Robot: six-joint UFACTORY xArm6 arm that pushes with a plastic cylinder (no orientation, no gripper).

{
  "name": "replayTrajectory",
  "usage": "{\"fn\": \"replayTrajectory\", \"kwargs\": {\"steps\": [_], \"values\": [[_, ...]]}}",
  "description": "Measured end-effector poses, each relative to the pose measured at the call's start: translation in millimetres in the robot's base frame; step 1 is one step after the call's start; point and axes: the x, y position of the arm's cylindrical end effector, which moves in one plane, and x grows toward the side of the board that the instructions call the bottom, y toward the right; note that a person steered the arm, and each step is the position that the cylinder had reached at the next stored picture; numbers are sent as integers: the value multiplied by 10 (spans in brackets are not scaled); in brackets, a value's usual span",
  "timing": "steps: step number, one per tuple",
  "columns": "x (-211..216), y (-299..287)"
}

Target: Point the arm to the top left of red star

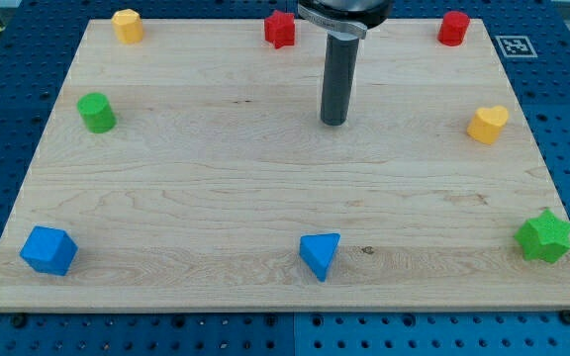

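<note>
Blue triangle (321, 254) sits closest to the camera, straight below my tip (334, 122). My tip is a bare rod end, touching nothing, resting on the wooden board (216, 188). Red star (280, 29) lies up and left of my tip, near the board's top edge.

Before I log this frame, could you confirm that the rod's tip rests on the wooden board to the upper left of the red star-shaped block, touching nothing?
Not quite: the camera view shows my tip to the lower right of the red star-shaped block, not the upper left. It does rest on the wooden board, touching nothing.
</note>
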Motion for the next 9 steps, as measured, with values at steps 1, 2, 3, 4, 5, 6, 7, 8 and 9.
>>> {"fn": "replayTrajectory", "kwargs": {"steps": [1,2,3,4,5,6,7,8,9], "values": [[1,0],[1,0],[17,0],[78,0],[151,0],[183,0],[196,0],[201,0],[193,-9]]}}
